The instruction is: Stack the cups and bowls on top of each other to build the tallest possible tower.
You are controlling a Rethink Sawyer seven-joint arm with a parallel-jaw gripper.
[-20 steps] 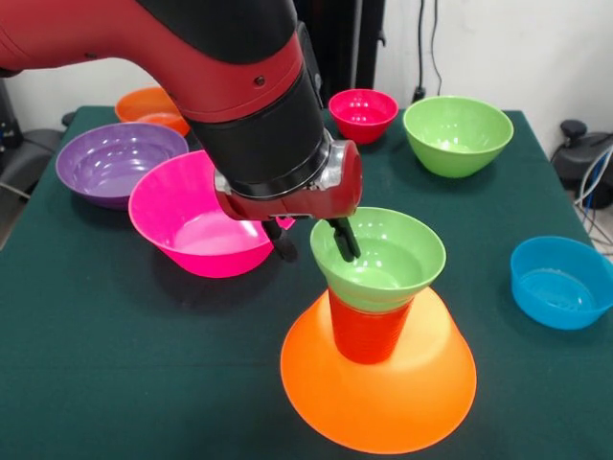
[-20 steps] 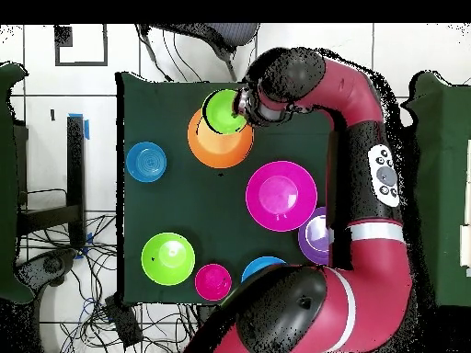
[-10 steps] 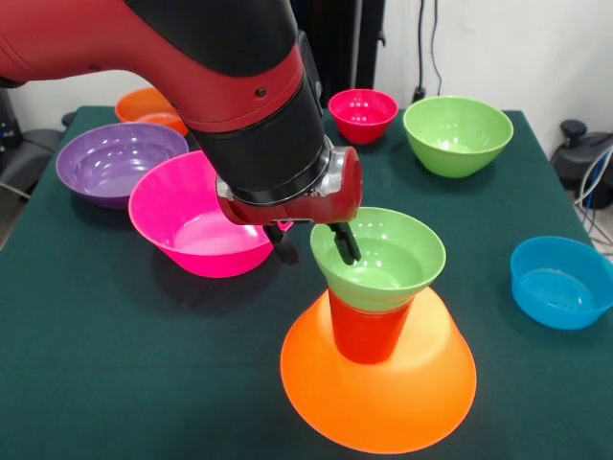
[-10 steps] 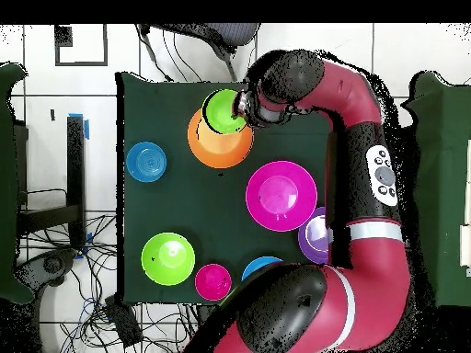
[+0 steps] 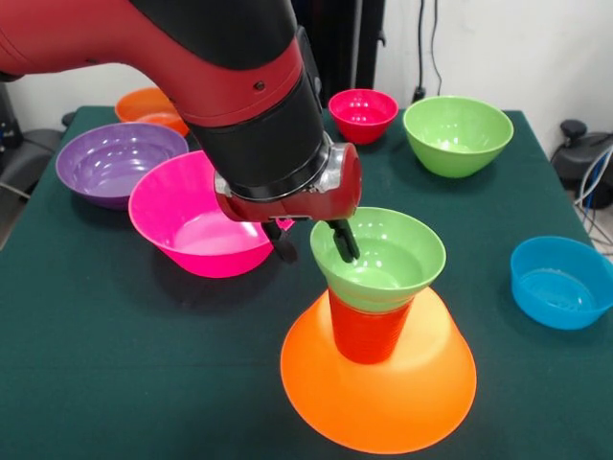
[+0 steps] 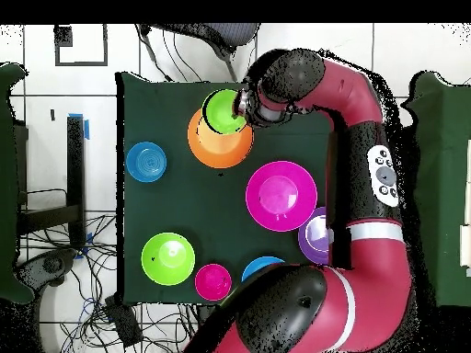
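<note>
Dark green cloth covers the table [image 5: 115,364], and coloured bowls sit scattered across it. Toward the front stands the tower [image 5: 376,316]: a large orange bowl [image 5: 383,393] turned rim down, an orange-red cup [image 5: 369,331] upright on its base, and a small green bowl [image 5: 383,257] resting open side up on the cup's mouth. That green bowl is empty. The gripper [image 5: 314,241] straddles the bowl's rim with its fingers parted, one dark finger [image 5: 343,240] reaching inside the bowl and the other outside it; whether they touch the rim I cannot tell. Beside the arm sits a large pink bowl [image 5: 192,225], empty, with a purple bowl [image 5: 115,158] just behind it. Further back are an orange bowl [image 5: 148,103], a small red bowl [image 5: 363,113] and a bigger green bowl [image 5: 457,132], all open side up. A blue bowl [image 5: 560,281] sits alone near the table's edge.
</note>
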